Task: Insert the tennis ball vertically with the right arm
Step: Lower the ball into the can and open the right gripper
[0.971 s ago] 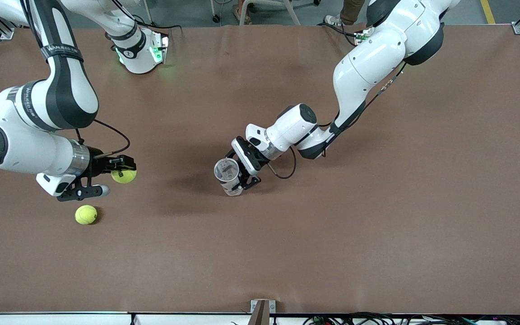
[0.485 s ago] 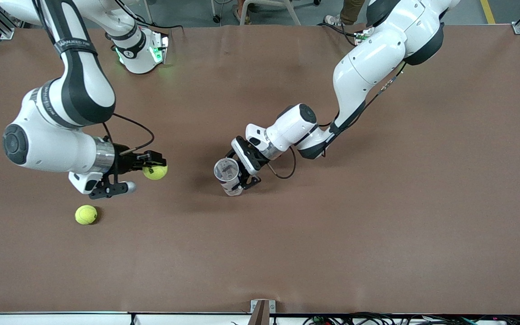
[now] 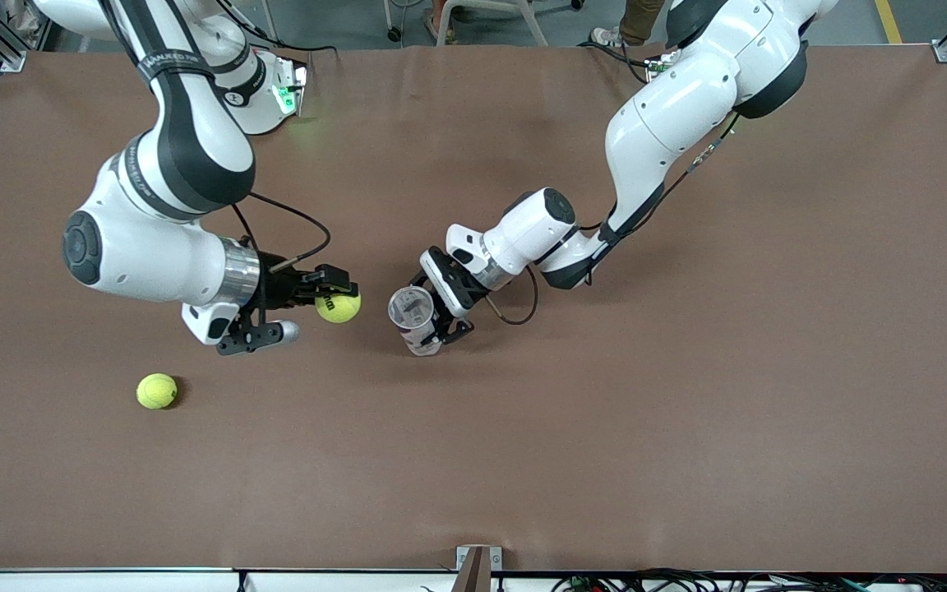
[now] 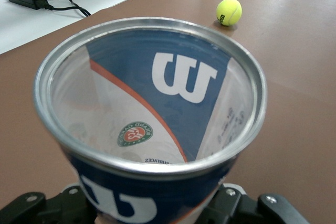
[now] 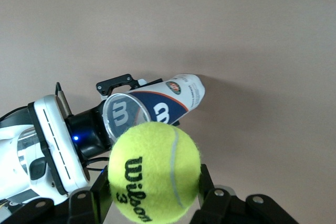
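The right gripper [image 3: 334,298] clamps a tennis ball [image 3: 338,307], mid-frame beside the can [image 3: 413,318] that the left gripper [image 3: 434,322] grasps (mouth open); insertion remains. A spare ball [image 3: 156,390] lies lower left.

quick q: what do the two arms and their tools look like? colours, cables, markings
Both arms match: glossy white rounded shells with black joint bands. The right arm has a silver wrist ring, a black strap with white lettering and a thin black cable looping to its tool. The right tool is black and two-fingered, with a white camera block beside it. The left tool is also black, with a black cable loop.
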